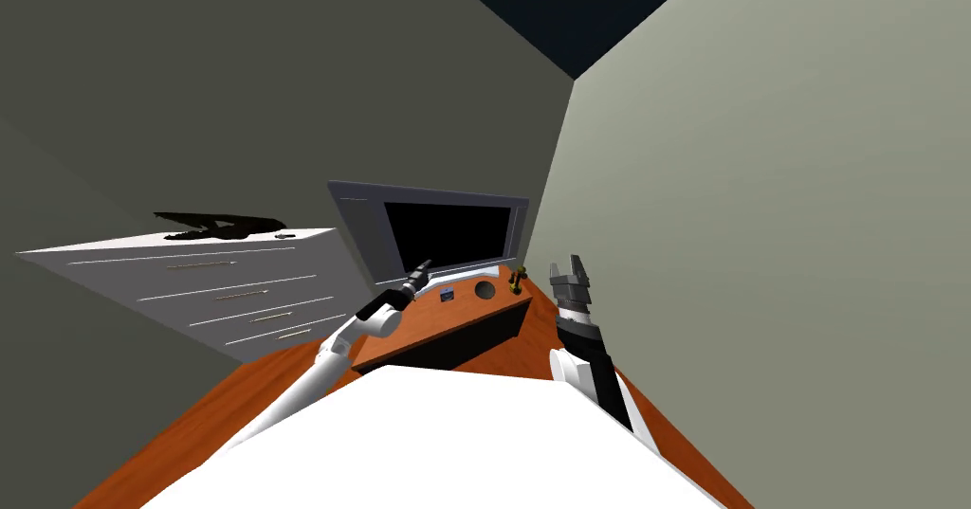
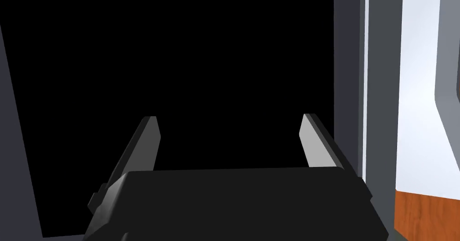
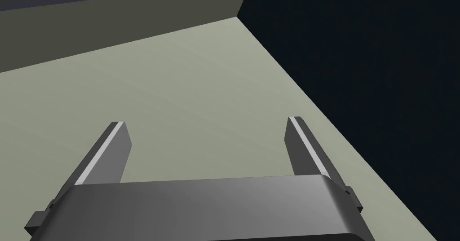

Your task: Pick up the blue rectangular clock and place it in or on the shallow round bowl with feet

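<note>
Left gripper point(image 1: 420, 269): our fingers stand wide apart with nothing between them. The arm reaches forward over the left part of the wooden stand point(image 1: 403, 328), and the tip is close in front of the television point(image 1: 446, 233).
Left wrist view: both fingers point straight at the television's black screen, with its grey frame beside them and a strip of the stand's wood past that.
Right gripper point(image 1: 570, 268): we hold it raised beyond the stand's right end, pointing up. Its fingers are spread wide and empty.
Blue clock point(image 1: 447, 295): it sits on the stand's top, about midway along and toward the back edge, just in front of the television's foot. It is near our left gripper but apart from it.
Bowl point(image 1: 485, 290): dark and round, it sits on the same top just beside the clock, toward the right end. It is too small here for us to make out any feet.
Small yellow-green thing point(image 1: 518, 281): it stands near the stand's back right corner, beyond the bowl. It is perhaps a figurine.
Chest of drawers point(image 1: 218, 290): white, against the wall to our left, close beside the stand, with a dark shape point(image 1: 220, 225) lying on its top.
Floor point(image 1: 190, 427): reddish wood.
</note>
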You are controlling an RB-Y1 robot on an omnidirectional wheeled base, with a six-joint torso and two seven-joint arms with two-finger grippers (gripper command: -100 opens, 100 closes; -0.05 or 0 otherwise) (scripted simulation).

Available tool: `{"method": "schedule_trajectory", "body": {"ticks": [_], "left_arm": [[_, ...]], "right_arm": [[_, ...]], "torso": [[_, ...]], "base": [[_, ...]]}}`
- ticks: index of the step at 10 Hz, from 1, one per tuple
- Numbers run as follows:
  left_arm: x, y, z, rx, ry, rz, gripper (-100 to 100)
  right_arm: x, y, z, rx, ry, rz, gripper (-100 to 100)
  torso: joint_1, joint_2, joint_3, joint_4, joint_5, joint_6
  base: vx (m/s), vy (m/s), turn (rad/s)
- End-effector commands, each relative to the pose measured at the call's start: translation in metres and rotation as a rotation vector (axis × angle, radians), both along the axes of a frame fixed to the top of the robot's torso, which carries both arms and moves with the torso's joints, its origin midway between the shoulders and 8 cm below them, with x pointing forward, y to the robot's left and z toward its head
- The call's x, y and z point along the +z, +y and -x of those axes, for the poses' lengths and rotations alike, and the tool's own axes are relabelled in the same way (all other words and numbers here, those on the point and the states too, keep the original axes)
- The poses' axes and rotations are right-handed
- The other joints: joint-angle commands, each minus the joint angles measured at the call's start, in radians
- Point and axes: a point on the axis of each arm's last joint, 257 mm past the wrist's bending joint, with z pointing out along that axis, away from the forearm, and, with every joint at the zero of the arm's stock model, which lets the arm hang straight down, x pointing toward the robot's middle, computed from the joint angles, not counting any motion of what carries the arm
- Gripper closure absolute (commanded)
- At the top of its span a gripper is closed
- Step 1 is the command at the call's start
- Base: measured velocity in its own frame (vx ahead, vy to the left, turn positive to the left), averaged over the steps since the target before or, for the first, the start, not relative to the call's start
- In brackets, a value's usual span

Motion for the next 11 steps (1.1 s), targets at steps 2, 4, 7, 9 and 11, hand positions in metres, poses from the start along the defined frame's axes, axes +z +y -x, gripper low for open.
{"method": "schedule_trajectory", "body": {"ticks": [2, 4, 7, 9, 11], "left_arm": [[-0.033, 0.016, -0.005, 0.018, 0.106, 0.016, -100], [-0.060, 0.031, -0.008, 0.035, 0.191, 0.031, -100], [-0.090, 0.055, -0.014, 0.065, 0.310, 0.072, -100], [-0.111, 0.073, -0.013, 0.094, 0.386, 0.095, -100], [-0.135, 0.084, -0.003, 0.118, 0.449, 0.096, -100]], "right_arm": [[0.000, 0.000, 0.000, 0.000, 0.000, 0.000, 0], [0.000, 0.000, 0.000, 0.000, 0.000, 0.000, 0], [0.000, 0.000, 0.000, 0.000, 0.000, 0.000, 0], [0.000, 0.000, 0.000, 0.000, 0.000, 0.000, 0], [0.000, 0.000, 0.000, 0.000, 0.000, 0.000, 0]], "torso": [[0.000, 0.000, 0.000, 0.000, 0.000, 0.001], [-0.001, 0.000, 0.000, 0.000, 0.000, 0.001], [0.000, -0.001, -0.001, 0.000, 0.000, 0.000], [-0.001, -0.001, -0.001, 0.000, 0.000, 0.000], [-0.001, -0.001, -0.001, 0.000, 0.000, 0.000]], "base": [[-0.020, 0.011, -0.188], [-0.015, 0.011, -0.191], [-0.009, 0.007, -0.207], [-0.004, 0.008, -0.178], [-0.001, 0.005, -0.091]]}}
